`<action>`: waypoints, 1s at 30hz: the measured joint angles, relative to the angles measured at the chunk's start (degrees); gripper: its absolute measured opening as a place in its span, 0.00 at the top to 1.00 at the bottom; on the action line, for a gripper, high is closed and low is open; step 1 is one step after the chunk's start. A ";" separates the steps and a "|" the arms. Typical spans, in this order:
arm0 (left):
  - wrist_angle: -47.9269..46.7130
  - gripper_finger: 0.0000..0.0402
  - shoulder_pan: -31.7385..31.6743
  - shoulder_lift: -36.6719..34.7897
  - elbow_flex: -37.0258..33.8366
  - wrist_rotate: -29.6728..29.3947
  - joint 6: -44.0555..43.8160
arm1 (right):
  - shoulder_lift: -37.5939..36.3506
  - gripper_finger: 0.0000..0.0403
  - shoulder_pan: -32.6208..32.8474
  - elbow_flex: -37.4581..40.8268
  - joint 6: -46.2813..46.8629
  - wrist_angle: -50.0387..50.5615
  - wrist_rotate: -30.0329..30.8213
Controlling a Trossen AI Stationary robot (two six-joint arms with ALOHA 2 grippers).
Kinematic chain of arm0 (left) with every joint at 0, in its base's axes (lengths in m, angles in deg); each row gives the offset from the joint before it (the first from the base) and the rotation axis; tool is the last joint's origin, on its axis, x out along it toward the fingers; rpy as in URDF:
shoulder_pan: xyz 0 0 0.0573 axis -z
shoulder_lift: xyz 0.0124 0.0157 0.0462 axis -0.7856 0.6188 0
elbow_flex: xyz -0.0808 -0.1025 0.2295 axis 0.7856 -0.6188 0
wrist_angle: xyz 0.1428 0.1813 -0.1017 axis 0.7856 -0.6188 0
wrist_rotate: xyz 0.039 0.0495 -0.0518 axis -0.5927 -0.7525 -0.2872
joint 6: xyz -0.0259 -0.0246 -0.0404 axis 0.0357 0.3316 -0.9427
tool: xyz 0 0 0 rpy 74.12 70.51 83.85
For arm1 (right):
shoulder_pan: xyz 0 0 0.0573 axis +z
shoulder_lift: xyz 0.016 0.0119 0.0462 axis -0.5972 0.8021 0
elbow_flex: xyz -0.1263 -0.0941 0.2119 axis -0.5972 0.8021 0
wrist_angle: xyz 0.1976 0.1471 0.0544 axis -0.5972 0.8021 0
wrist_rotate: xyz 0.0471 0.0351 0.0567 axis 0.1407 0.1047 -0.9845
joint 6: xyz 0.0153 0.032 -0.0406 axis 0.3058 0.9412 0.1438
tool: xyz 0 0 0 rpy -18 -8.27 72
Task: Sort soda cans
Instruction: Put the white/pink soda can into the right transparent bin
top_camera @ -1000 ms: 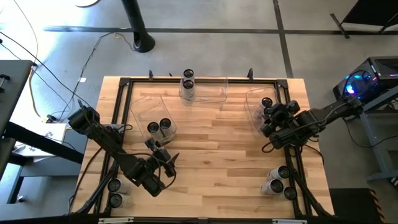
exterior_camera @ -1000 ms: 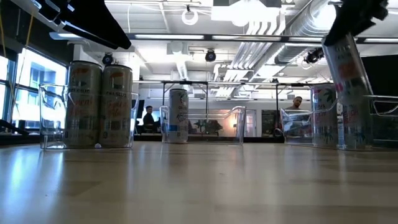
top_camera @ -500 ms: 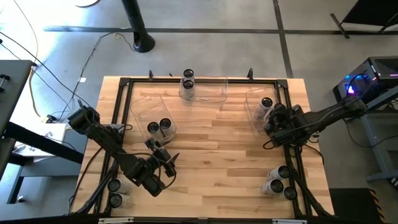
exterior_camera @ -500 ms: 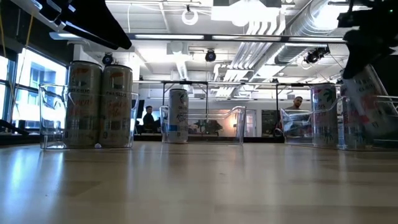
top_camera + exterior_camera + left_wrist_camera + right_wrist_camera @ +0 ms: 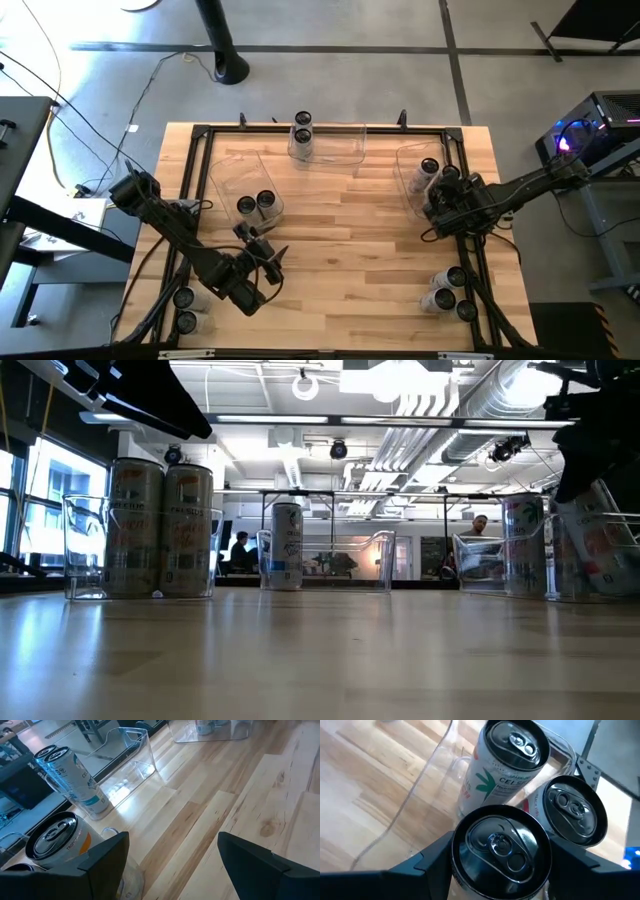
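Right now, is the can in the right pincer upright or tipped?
Tipped. The right pincer grips the can by its sides, lid facing up, inside the right bin beside two standing cans.

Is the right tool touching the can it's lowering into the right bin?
Touching. In the right wrist view, the right tool has both fingers pressed against the sides of the can, with no gap on either side; two more cans stand just beyond.
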 joint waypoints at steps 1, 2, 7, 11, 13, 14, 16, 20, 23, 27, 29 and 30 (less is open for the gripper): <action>0.02 0.25 0.00 0.00 0.00 0.00 -0.01 | -0.02 0.40 0.00 -0.02 0.74 -0.13 0.21; 0.02 0.25 0.00 0.00 0.00 -0.02 0.00 | -0.02 0.40 0.00 -0.02 1.68 -0.12 0.42; 0.04 0.25 0.00 0.00 0.00 -0.07 -0.41 | -0.02 0.40 0.23 -0.04 5.68 -0.82 1.75; 0.04 0.25 0.00 0.00 -0.01 -0.07 -0.44 | -0.02 0.40 1.83 -0.04 6.72 -0.84 2.53; 0.04 0.25 0.00 0.00 0.00 -0.07 -0.46 | -0.02 0.40 3.16 -0.04 6.29 -0.86 2.59; 0.04 0.25 0.00 0.00 -0.01 -0.07 -0.46 | -0.02 0.40 3.78 -0.04 6.29 -0.86 2.69; 0.06 0.25 0.00 0.00 -0.01 -0.07 -0.58 | -0.02 0.40 4.84 -0.04 6.46 -0.84 2.79; 0.15 0.25 0.00 0.00 -0.02 -0.07 -0.61 | -0.02 0.40 6.07 -0.07 6.46 -0.88 2.79; 0.35 0.25 0.00 0.00 0.00 -0.09 -0.59 | -0.02 0.40 6.66 -0.09 4.85 -1.62 2.62; 0.34 0.25 0.00 0.00 -0.01 -0.09 -0.55 | -0.02 0.36 6.88 -0.12 3.58 -2.71 2.06; 0.33 0.25 0.00 0.00 0.00 -0.09 -0.57 | -0.02 0.35 6.88 -0.13 3.50 -2.74 1.93; 0.33 0.25 0.00 0.00 -0.02 -0.09 -0.55 | -0.02 0.35 6.88 -0.13 3.49 -2.76 1.88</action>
